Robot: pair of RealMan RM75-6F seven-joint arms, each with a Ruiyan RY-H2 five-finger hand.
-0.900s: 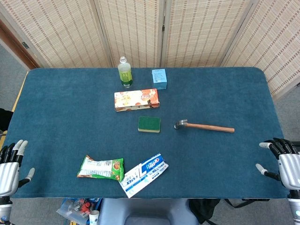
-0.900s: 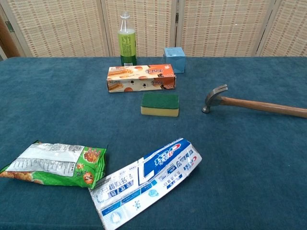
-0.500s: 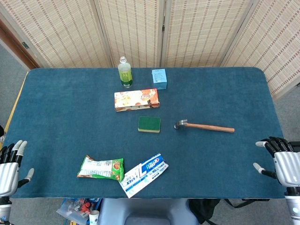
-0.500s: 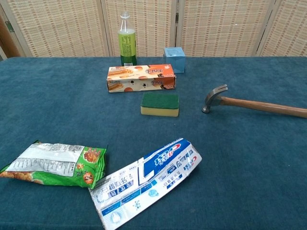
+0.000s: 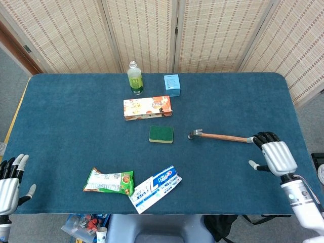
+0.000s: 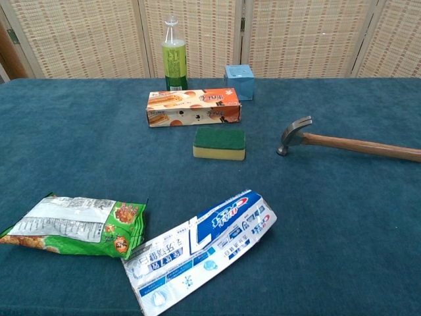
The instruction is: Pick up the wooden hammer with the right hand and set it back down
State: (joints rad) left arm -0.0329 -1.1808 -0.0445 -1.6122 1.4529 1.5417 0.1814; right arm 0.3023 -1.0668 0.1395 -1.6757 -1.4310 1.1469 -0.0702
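The wooden hammer [image 5: 220, 136] lies flat on the blue table, metal head to the left, handle pointing right; the chest view shows the hammer [image 6: 348, 143] at mid right. My right hand [image 5: 273, 155] hovers open just past the handle's right end, fingers spread, holding nothing. My left hand [image 5: 10, 183] stays open off the table's front left corner. Neither hand shows in the chest view.
A green sponge [image 5: 161, 134] lies left of the hammer head. Behind it are a snack box [image 5: 147, 108], a green bottle [image 5: 134, 78] and a small blue box [image 5: 172, 84]. A green snack bag [image 5: 109, 181] and a toothpaste box [image 5: 155, 188] lie near the front edge.
My right hand has moved from beyond the table's front right edge up and left to the end of the hammer handle. The left hand stayed about where it was. The hammer has not moved.
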